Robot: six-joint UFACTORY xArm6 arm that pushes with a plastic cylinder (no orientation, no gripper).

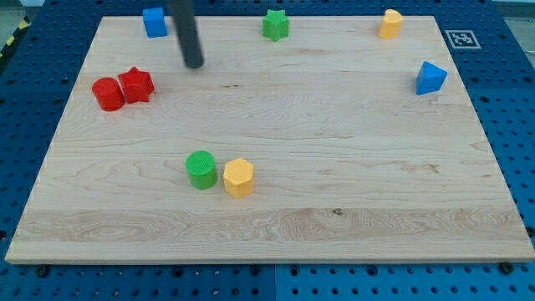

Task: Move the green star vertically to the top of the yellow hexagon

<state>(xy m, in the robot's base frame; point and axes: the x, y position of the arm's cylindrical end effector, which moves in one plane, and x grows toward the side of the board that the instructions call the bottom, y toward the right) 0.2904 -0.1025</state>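
Note:
The green star (275, 24) sits near the view's top edge of the wooden board, a little right of centre. The yellow hexagon (238, 177) lies lower on the board, left of centre, far below the star. A green cylinder (201, 169) stands right next to the hexagon on its left. My tip (194, 63) is at the upper left of the board, about a hundred pixels left of the green star and slightly below it, touching no block.
A blue block (154, 21) is at the top left, just left of the rod. A red cylinder (108, 94) and a red star (135, 84) touch at the left. A yellow block (389, 23) is top right, a blue triangular block (430, 78) at the right edge.

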